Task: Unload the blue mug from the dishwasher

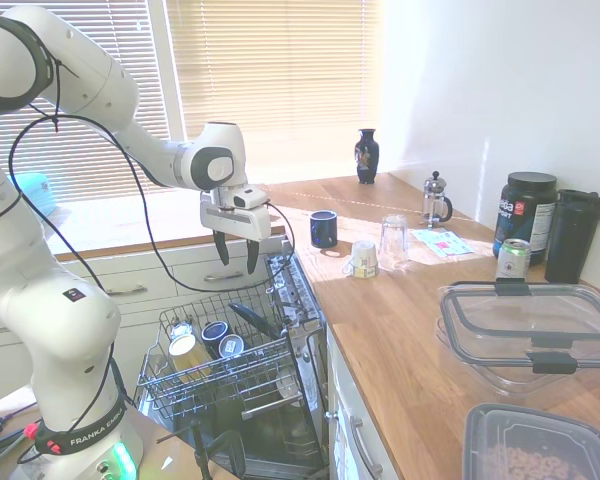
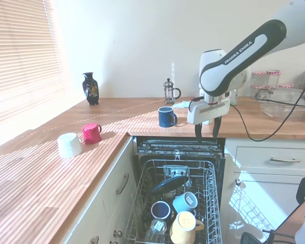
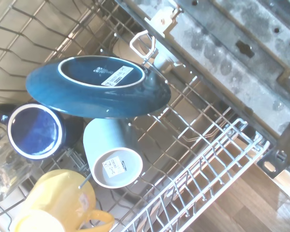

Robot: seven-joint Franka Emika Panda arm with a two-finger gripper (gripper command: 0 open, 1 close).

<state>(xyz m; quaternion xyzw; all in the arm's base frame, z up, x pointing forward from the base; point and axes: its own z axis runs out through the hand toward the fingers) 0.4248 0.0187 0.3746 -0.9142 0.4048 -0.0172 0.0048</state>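
While hand (image 2: 208,131) hangs spread, fingers down, above dishwasher (image 2: 179,203) rack, nothing held.

Looked glossy ceramic: small dark navy mug (image 3: 36,131) and broad blue dish (image 3: 99,89). Sat in grey metal wire rack (image 3: 217,159). Showed warm, smooth wooden worktop (image 1: 420,330).

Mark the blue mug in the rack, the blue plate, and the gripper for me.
blue mug (image 3: 36,131): wrist view, on its upturned base.
blue plate (image 3: 99,94): wrist view, on its underside.
gripper (image 2: 207,133): second exterior view, between the open fingertips.
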